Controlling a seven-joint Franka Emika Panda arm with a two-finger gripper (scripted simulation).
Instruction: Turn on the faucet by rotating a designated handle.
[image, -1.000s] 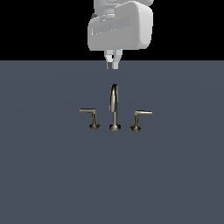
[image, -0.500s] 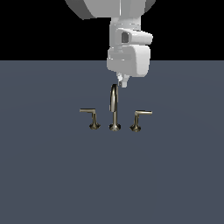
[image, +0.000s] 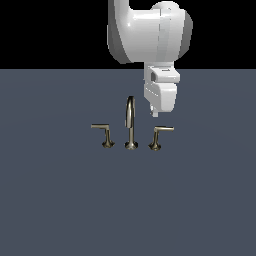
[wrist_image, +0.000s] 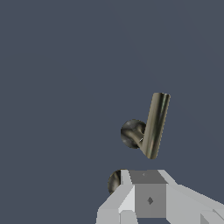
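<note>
The faucet stands mid-surface as a tall arched spout between two short levers. The handle is the lever at the exterior view's right, with its arm jutting right. My gripper hangs just above and slightly behind that handle, not touching it, its fingers together and nothing held. The wrist view has the handle ahead of the fingertips, with its round base beside it. My gripper partly covers a second round base.
The twin lever with its arm jutting left stands on the spout's other side. A flat dark grey-blue surface carries the set. The arm's white bulk looms above the handle.
The arm has swung toward the exterior view's right and dropped lower, from over the spout to just above the right-hand handle. The faucet levers have not moved.
</note>
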